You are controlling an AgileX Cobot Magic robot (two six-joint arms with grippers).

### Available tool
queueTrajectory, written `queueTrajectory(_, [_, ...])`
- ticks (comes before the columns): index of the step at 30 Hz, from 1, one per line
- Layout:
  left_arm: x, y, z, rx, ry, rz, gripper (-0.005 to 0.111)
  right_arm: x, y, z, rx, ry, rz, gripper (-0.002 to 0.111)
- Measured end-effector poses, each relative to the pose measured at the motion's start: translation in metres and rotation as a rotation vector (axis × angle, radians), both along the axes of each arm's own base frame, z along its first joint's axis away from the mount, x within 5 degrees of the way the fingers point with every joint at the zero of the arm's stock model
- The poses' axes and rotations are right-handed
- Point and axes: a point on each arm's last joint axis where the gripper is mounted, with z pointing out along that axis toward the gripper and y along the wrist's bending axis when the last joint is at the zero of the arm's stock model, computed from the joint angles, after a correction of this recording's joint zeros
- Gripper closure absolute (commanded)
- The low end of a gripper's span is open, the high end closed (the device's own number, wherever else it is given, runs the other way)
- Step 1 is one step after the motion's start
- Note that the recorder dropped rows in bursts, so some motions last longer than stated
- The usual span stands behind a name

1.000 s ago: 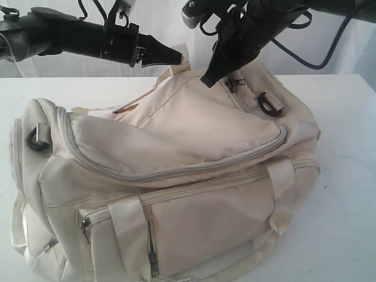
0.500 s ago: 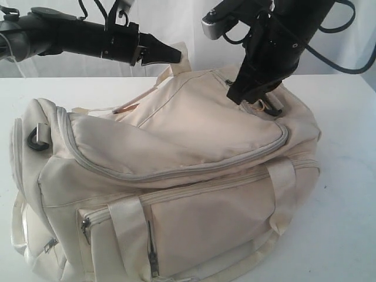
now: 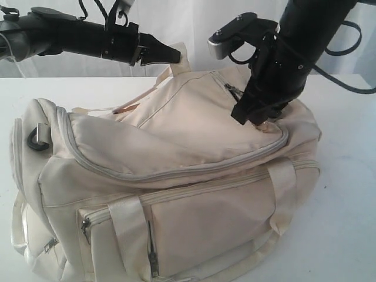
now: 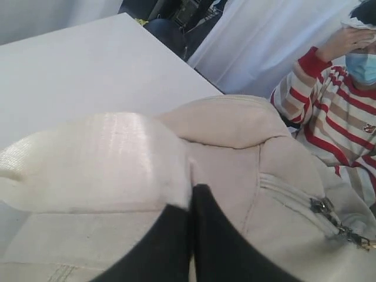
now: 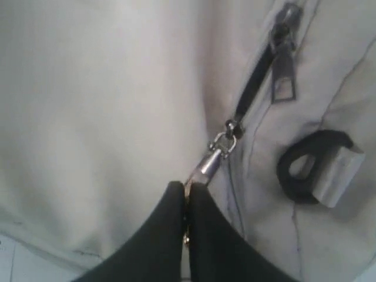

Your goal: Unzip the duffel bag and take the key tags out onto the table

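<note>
The cream-white duffel bag (image 3: 176, 170) lies on the white table (image 3: 346, 200), its long grey top zipper (image 3: 176, 171) closed along the front. My left gripper (image 3: 176, 56) is shut on a webbing handle (image 4: 100, 161) at the bag's back. In the left wrist view the left gripper (image 4: 191, 198) pinches the strap's edge. My right gripper (image 3: 242, 115) is shut on a metal zipper pull (image 5: 210, 160) at the bag's right end; the right wrist view shows the right gripper (image 5: 187, 187) clamping it. The key tags are hidden.
A second zipper slider (image 5: 284, 70) and a black strap ring (image 5: 310, 167) sit close beside the held pull. Another black ring (image 3: 36, 140) is on the bag's left end. A person in a striped shirt (image 4: 338, 111) sits beyond the table's edge.
My right gripper has moved down and to the right along the bag's right end, drawing the zipper pull with it. The left arm has stayed still on the handle.
</note>
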Motion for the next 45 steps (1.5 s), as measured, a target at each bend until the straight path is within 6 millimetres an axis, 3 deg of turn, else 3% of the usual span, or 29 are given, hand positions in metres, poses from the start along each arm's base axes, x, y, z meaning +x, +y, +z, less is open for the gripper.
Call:
queueTrajectory(5, [0.005, 0.013, 0.000, -0.011, 0.036, 0.031, 0.107, -0.026, -0.017, 0.013, 0.024, -0.026, -0.016, 0.108])
queueTrajectory(9, [0.006, 0.018, 0.001, -0.027, 0.059, 0.044, 0.107, -0.042, -0.028, 0.012, 0.021, -0.019, -0.023, 0.108])
queueTrajectory(17, [0.008, 0.019, 0.002, -0.030, 0.064, 0.058, 0.107, -0.077, -0.050, 0.020, 0.043, -0.040, -0.041, 0.108])
queueTrajectory(26, [0.011, 0.022, 0.002, -0.036, 0.060, 0.089, 0.107, -0.109, -0.060, -0.010, 0.050, 0.130, -0.045, 0.108])
queueTrajectory(35, [0.010, 0.023, 0.002, -0.040, 0.064, 0.080, 0.106, -0.117, -0.057, -0.023, 0.088, 0.204, 0.020, 0.108])
queueTrajectory(38, [0.010, 0.023, 0.002, -0.042, 0.073, 0.080, 0.093, -0.112, -0.055, -0.022, 0.104, 0.151, 0.017, 0.108])
queueTrajectory(45, [0.011, 0.028, 0.001, -0.050, 0.085, 0.083, 0.019, -0.108, -0.053, -0.021, 0.128, 0.107, 0.010, 0.108])
